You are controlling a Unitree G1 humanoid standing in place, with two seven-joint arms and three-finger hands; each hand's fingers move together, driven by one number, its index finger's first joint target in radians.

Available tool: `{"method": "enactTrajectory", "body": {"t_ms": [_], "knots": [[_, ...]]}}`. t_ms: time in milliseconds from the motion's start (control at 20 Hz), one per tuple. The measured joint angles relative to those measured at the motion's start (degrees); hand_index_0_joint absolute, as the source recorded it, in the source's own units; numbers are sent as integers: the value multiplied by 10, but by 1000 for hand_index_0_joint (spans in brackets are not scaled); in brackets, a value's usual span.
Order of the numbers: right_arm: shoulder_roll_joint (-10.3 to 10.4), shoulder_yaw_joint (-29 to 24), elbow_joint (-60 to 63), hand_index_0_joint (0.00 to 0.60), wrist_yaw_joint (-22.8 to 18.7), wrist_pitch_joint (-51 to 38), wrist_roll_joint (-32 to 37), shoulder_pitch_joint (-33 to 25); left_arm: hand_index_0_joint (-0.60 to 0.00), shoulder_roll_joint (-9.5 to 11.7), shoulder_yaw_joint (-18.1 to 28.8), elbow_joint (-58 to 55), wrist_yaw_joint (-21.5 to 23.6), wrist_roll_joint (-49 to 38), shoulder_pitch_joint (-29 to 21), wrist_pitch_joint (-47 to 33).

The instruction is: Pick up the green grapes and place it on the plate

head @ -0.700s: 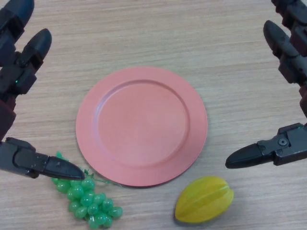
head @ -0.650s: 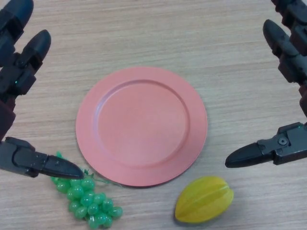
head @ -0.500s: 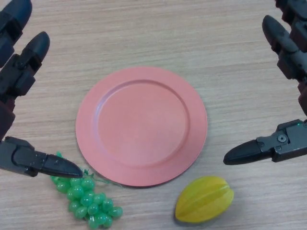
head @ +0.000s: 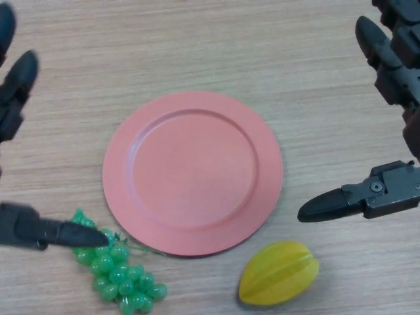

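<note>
Just beside the lower-left rim of the pink plate (head: 192, 172), the green grapes (head: 120, 274) are seen lying on the wooden bench (head: 197, 46), the top of the bunch nearly touching the rim. No fruit is carried by the plate, so the placing step is judged not yet done.

The left hand (head: 33, 231) is held spread, with its thumb seen across the upper end of the bunch and its two fingers (head: 16, 82) raised well to the upper left of the plate. Nothing is gripped by it. Compared with half a second ago, the left fingers are found drawn outward toward the view's edge and the thumb shifted slightly to the left and lower, while the grapes and the plate are unmoved. This is read as the hand being repositioned over the bunch ahead of a closing grasp; whether the thumb actually touches the grapes cannot be told.

The right hand (head: 387, 190) is shown to the right of the plate, open and empty, its thumb pointed toward the plate's lower-right rim. A small drift toward the plate is noted since the earlier frames. A yellow starfruit (head: 278, 273) is left below the plate's lower right, apart from both hands.
</note>
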Motion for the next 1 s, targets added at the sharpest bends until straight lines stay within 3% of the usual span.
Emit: {"method": "enactTrajectory", "body": {"t_ms": [100,250,400,500,650,850,1000], "knots": [[11,10,0,0,4,3,-8,-6,0,-23,-23,18,1,45,53,-55],[28,32,0,0,12,13,-31,-16,0,-26,-82,82,27,97,128,-210],[41,43,0,0,24,14,-31,-17,0,-28,-88,157,84,140,161,-269],[49,55,0,0,29,15,-67,-21,0,-28,-88,200,99,167,177,-314],[55,56,0,0,32,15,-67,-20,0,-29,-106,253,134,204,197,-344],[55,63,0,0,32,15,-67,-18,0,-29,-167,308,171,248,219,-347],[49,62,0,0,31,15,-67,-13,0,-30,-197,344,246,301,210,-347]]}}
